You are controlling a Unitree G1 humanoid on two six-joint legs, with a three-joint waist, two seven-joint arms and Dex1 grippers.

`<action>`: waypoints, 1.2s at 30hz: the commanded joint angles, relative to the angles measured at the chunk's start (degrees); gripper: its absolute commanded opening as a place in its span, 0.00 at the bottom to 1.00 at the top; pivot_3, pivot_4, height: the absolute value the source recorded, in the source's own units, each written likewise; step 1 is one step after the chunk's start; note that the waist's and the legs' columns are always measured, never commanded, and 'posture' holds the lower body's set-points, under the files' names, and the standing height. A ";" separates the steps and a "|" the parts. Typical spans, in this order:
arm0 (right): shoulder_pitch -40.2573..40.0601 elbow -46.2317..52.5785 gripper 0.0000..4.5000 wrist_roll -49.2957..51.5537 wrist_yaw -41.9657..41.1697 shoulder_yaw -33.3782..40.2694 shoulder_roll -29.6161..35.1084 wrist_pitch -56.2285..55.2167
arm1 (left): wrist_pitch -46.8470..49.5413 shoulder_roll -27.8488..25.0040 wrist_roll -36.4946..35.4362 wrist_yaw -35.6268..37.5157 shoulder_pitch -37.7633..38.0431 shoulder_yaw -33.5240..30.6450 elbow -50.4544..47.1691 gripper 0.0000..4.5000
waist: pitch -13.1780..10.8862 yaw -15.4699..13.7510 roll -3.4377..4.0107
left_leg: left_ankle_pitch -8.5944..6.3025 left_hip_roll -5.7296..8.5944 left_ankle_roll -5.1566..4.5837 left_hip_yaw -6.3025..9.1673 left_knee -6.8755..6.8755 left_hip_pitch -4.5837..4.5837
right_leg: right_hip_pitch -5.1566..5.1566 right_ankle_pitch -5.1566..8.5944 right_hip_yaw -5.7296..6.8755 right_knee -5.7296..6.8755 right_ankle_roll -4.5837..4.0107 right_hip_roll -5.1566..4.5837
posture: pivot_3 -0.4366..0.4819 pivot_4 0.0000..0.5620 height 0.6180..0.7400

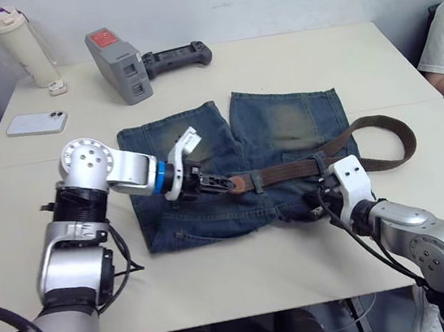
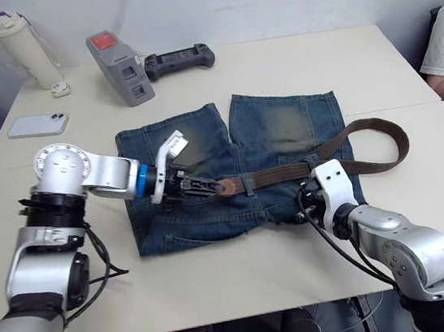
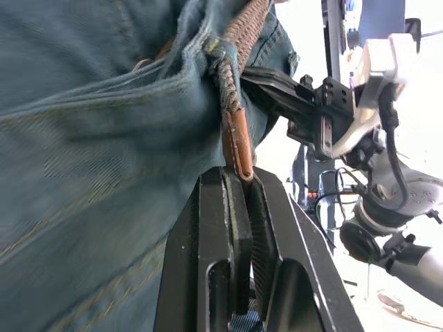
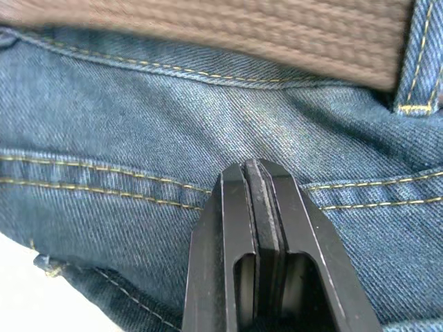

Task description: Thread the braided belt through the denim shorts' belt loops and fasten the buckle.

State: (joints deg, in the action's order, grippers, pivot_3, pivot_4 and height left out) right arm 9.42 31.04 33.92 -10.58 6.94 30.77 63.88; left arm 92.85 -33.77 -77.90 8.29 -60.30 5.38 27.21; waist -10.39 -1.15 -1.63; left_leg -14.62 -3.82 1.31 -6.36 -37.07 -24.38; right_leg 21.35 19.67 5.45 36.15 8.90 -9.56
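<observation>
I saw a pale table [image 1: 372,64] carrying the denim shorts [image 1: 282,125] in its middle, a phone [image 1: 36,123] by the left edge, and a bottle [image 1: 19,45], grey battery pack [image 1: 116,55] and black controller [image 1: 177,57] along the back.

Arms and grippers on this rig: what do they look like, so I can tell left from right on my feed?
Both arms are silver-grey metal with round joint housings, black segments and loose black cables. The left gripper sits behind a blue ring and white wrist piece, with a white tag sticking up. The right gripper has a white wrist block with black cable running to it. Both have flat black jaws with cut-out slots.
</observation>
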 commanded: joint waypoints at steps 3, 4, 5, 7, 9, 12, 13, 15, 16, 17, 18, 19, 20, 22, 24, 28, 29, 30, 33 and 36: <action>-2.31 -3.86 0.00 -3.27 2.87 5.10 0.18 1.12 | -0.35 -7.63 -1.73 4.84 -1.20 0.90 -3.02 0.00 | 0.00 -0.17 -0.01 | 0.00 0.01 0.00 0.00 -0.03 0.00 | -0.04 -0.01 0.00 -0.02 -0.01 0.00 | 0.48 0.27 1.00; -2.43 -4.11 0.00 -3.30 3.05 5.76 0.09 1.08 | -0.35 -8.52 -1.64 5.38 -1.00 1.16 -3.04 0.00 | 0.00 -0.21 0.00 | -0.01 0.01 0.00 0.00 -0.02 -0.01 | -0.04 -0.02 -0.01 -0.04 -0.01 0.00 | 0.48 0.27 1.00; -2.67 -4.47 0.00 -3.48 3.10 6.80 0.48 1.17 | -0.35 -9.87 -1.84 6.15 -0.59 1.57 -3.45 0.00 | 0.00 -0.20 -0.01 | -0.01 0.01 0.01 0.00 -0.01 0.00 | -0.04 -0.02 -0.01 -0.05 -0.01 0.00 | 0.48 0.27 1.00; -2.98 -4.88 0.00 -3.76 3.08 8.23 1.02 1.37 | -0.35 -11.90 -2.18 7.64 -0.03 2.38 -4.27 0.00 | 0.00 -0.18 -0.01 | -0.01 0.01 0.01 -0.01 0.01 0.00 | -0.01 -0.02 -0.01 -0.04 -0.01 0.00 | 0.48 0.27 1.00; -3.50 -5.24 0.00 -4.07 2.76 9.49 1.75 1.48 | -0.35 -13.59 -2.24 8.78 0.64 2.94 -4.88 0.00 | 0.00 -0.19 -0.01 | -0.01 0.01 0.01 -0.02 0.01 0.00 | -0.01 -0.02 -0.01 -0.04 -0.01 0.00 | 0.48 0.27 1.00; -4.52 -6.06 0.00 -4.54 2.06 11.39 3.10 1.17 | -0.35 -15.54 -1.33 9.81 1.86 3.01 -5.08 0.00 | 0.00 -0.23 -0.01 | -0.01 0.01 0.01 -0.02 0.00 0.00 | -0.01 -0.02 -0.03 -0.04 -0.01 0.00 | 0.48 0.27 1.00; -4.51 -6.20 0.00 -4.26 1.69 11.72 3.22 1.09 | -0.35 -15.07 -1.02 10.07 2.21 2.58 -4.96 0.00 | 0.00 -0.25 -0.01 | -0.01 0.01 0.01 -0.02 0.00 0.00 | -0.01 -0.02 -0.03 -0.05 -0.01 0.00 | 0.48 0.27 1.00; -3.92 -6.10 0.00 -3.66 1.23 11.61 3.09 1.10 | -0.35 -13.58 -1.35 10.53 2.79 2.32 -5.48 0.00 | 0.01 -0.43 -0.02 | -0.01 0.01 0.01 -0.01 0.01 0.00 | -0.03 -0.02 -0.02 -0.06 -0.01 0.00 | 0.48 0.27 1.00; -3.27 -5.83 0.00 -3.24 1.09 11.30 2.73 1.26 | -0.35 -12.55 -1.17 10.68 3.30 2.48 -6.63 0.00 | 0.01 -0.46 -0.04 | -0.01 0.01 0.00 -0.02 -0.01 0.00 | -0.03 -0.02 -0.01 -0.06 -0.01 0.00 | 0.48 0.27 1.00; -2.91 -5.69 0.00 -3.02 0.95 11.13 2.53 1.32 | -0.35 -11.84 -1.02 10.69 3.68 2.60 -7.52 0.00 | 0.02 -0.46 -0.04 | -0.02 0.01 0.00 -0.01 -0.02 -0.01 | -0.06 -0.02 -0.01 -0.08 -0.01 0.00 | 0.48 0.27 1.00; -2.55 -5.39 0.00 -2.77 0.87 10.90 2.31 1.54 | -0.35 -11.25 -0.80 11.00 4.21 2.61 -8.84 0.00 | 0.02 -0.41 -0.04 | -0.02 0.02 -0.01 -0.02 -0.04 -0.01 | -0.07 -0.03 -0.02 -0.08 -0.01 0.00 | 0.48 0.27 1.00; -2.39 -5.10 0.00 -2.60 0.80 10.73 2.17 1.77 | -0.35 -10.62 -0.28 10.88 4.53 2.11 -9.22 0.00 | 0.02 -0.28 -0.04 | -0.02 0.02 -0.01 -0.02 -0.03 -0.01 | -0.07 -0.03 -0.02 -0.09 0.00 0.00 | 0.48 0.27 1.00; -2.32 -4.80 0.00 -2.43 0.58 10.55 2.09 1.92 | -0.35 -10.10 0.31 10.76 4.70 1.54 -9.15 0.09 | 0.02 -0.22 -0.04 | -0.02 0.02 -0.01 -0.02 -0.01 -0.01 | -0.05 -0.03 -0.03 -0.08 0.00 0.00 | 0.48 0.27 1.00; -2.45 -3.28 0.00 -1.27 -0.36 10.18 1.67 2.53 | -0.35 -9.24 1.81 10.57 4.83 0.40 -8.31 0.24 | 0.02 -0.16 -0.03 | -0.02 0.01 0.00 -0.03 0.01 -0.01 | 0.00 -0.03 -0.03 -0.05 0.00 0.00 | 0.48 0.27 1.00; -2.80 -1.54 0.00 -0.08 -1.77 9.73 1.89 3.08 | -0.35 -9.39 3.34 11.09 4.77 0.16 -7.80 0.42 | 0.02 -0.12 -0.03 | -0.02 0.01 0.00 -0.03 0.02 -0.01 | 0.01 -0.03 -0.03 -0.04 0.00 0.00 | 0.48 0.27 1.00; -3.28 2.46 0.00 3.03 -4.10 10.91 2.62 5.09 | -0.35 -11.96 5.91 14.07 3.92 -0.74 -7.13 0.79 | 0.01 0.04 -0.03 | -0.02 0.01 0.00 -0.08 0.08 0.00 | 0.07 -0.03 -0.06 -0.04 0.00 0.00 | 0.48 0.27 1.00; -3.51 3.66 0.00 3.98 -4.97 11.22 3.15 5.78 | -0.35 -12.98 6.85 15.32 3.69 -0.72 -7.32 0.88 | 0.01 0.07 -0.02 | -0.01 0.01 0.00 -0.10 0.09 0.00 | 0.10 -0.03 -0.08 -0.03 0.00 0.00 | 0.48 0.27 1.00; -3.67 4.44 0.00 4.60 -5.52 11.41 3.52 6.26 | -0.35 -13.63 7.59 16.36 3.55 -0.61 -7.51 0.97 | 0.00 0.09 -0.02 | -0.02 0.01 0.00 -0.12 0.10 0.00 | 0.11 -0.03 -0.10 -0.04 0.00 0.00 | 0.48 0.27 1.00; -4.02 10.57 0.00 8.97 -11.58 13.12 6.74 4.10 | -7.92 -19.77 12.73 28.38 5.52 -0.01 -15.78 0.99 | -0.03 0.10 0.01 | -0.02 0.01 0.00 -0.17 0.11 0.00 | 0.14 -0.03 -0.13 -0.05 0.00 0.00 | 0.48 0.27 1.00; -4.11 13.75 0.00 9.76 -17.70 11.07 12.45 1.47 | -27.52 -23.80 23.83 39.01 11.40 1.80 -25.16 0.99 | -0.09 0.15 0.12 | -0.05 0.00 0.05 -0.32 0.20 -0.01 | 0.22 -0.03 -0.23 -0.12 0.00 0.00 | 0.48 0.27 1.00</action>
State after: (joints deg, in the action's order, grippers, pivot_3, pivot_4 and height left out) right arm 5.38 41.61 42.80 -24.67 18.04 41.22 67.52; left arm 76.18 -56.82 -59.91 41.01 -50.80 7.00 7.36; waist -10.48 -1.01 -1.51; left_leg -14.68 -3.82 1.37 -6.75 -36.82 -24.32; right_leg 21.55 19.64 5.17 36.00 8.90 -9.56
